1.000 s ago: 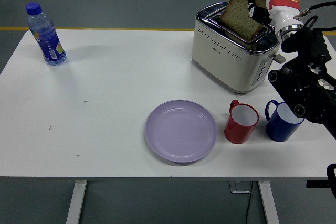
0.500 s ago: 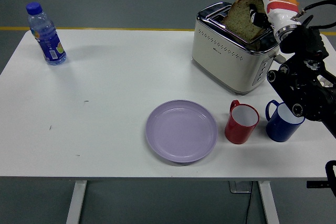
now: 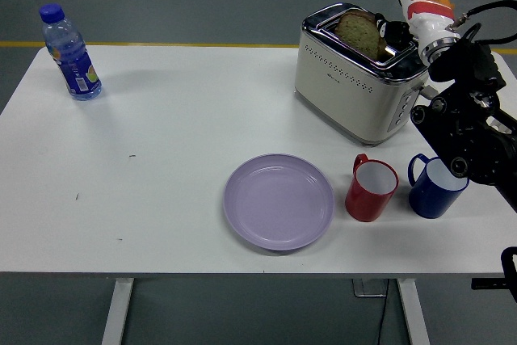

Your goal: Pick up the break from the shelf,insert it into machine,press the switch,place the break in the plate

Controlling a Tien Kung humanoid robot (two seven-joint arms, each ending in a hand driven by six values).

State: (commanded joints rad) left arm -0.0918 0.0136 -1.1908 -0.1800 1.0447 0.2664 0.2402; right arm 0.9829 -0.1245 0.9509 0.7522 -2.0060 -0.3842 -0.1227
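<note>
Head view shows a white table (image 3: 161, 167) with a shiny cream and silver toaster (image 3: 355, 78) near its far right edge. Small print sits on the toaster's front, but it is too tiny to read. A brown slice of bread (image 3: 358, 32) sits low in the toaster's far slot, with only its top poking out.

Reaching in from the right edge is the robot's black right arm. Its right hand (image 3: 397, 28), white with orange and red bands on the wrist, is over the right end of the toaster. The dark fingers (image 3: 388, 28) are at the bread's right edge, close to the slot. It is hard to tell if they are pinching the bread or just touching it. Part of the arm is cut off by the picture's right side.

Near the table's front edge, in the middle, lies a round pale purple plate (image 3: 279, 201) with nothing on it. Just to its right stands a red mug (image 3: 371, 188), white inside, and beside that a dark blue mug (image 3: 435, 187). The arm hides a bit of the blue mug.

At the far left corner stands a clear plastic water bottle (image 3: 71, 52) with a blue cap and a blue label. The label's words are too small to read.
</note>
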